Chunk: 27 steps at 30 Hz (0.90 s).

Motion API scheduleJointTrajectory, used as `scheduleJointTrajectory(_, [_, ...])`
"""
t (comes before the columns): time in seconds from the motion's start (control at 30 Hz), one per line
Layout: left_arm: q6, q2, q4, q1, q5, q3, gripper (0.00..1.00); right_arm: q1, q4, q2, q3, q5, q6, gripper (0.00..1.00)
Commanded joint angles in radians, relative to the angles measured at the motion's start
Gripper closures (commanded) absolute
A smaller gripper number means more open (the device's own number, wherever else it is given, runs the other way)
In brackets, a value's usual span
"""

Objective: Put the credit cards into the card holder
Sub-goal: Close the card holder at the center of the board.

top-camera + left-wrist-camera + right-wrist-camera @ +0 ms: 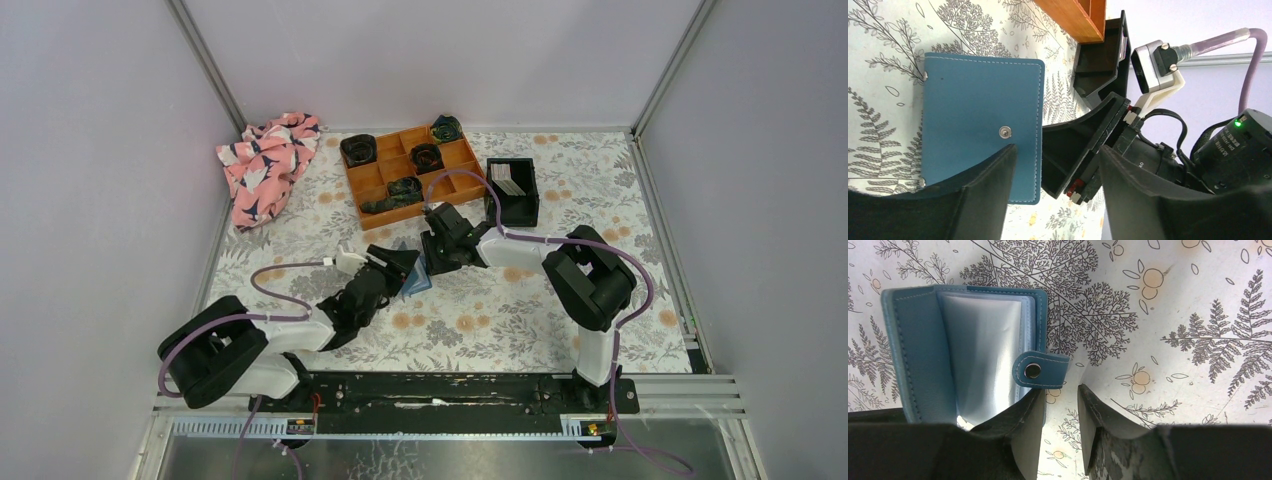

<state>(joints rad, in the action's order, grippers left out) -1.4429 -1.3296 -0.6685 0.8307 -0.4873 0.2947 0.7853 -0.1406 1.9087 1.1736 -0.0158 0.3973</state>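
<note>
The teal card holder (417, 279) lies open on the floral mat between my two grippers. In the right wrist view the card holder (913, 350) shows clear inner sleeves and a snap strap (1040, 371). My right gripper (1061, 390) is open, with one finger resting over the sleeves and bare mat in the gap. In the left wrist view the card holder's cover (978, 110) stands raised. My left gripper (1057, 150) is open, one finger against the cover, the cover's edge and the right gripper's finger between its jaws. The pale credit cards (507, 179) sit in a black bin.
The black bin (527, 205) stands right of an orange compartment tray (368, 186) holding dark rolled items. A pink patterned cloth (265, 165) lies at the back left. Grey walls close in the mat on three sides.
</note>
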Motion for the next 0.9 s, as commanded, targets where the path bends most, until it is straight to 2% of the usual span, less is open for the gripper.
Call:
scheduleJointTrajectory(0.0, [-0.027,-0.007,-0.091,0.007,-0.039,-0.026,0.38,-0.003,-0.046,-0.018,-0.016,0.047,0.001,0.62])
scheduleJointTrajectory(0.17, [-0.04,-0.016,-0.105,0.005,-0.034,-0.042,0.59,-0.006,-0.047,-0.02,-0.011,0.054,0.002,0.62])
scheduleJointTrajectory(0.3, [-0.05,-0.039,-0.119,0.005,-0.018,-0.048,0.68,-0.006,-0.049,-0.024,-0.006,0.059,0.002,0.62])
scheduleJointTrajectory(0.47, [-0.065,-0.075,-0.163,0.005,0.004,-0.069,0.85,-0.007,-0.055,-0.021,0.001,0.06,-0.001,0.62])
scheduleJointTrajectory(0.7, [-0.074,-0.141,-0.213,0.011,0.032,-0.084,0.98,-0.007,-0.057,-0.034,0.008,0.068,-0.006,0.62])
scheduleJointTrajectory(0.87, [-0.088,-0.191,-0.243,0.018,0.04,-0.091,0.99,-0.007,-0.076,-0.042,0.026,0.073,-0.014,0.62])
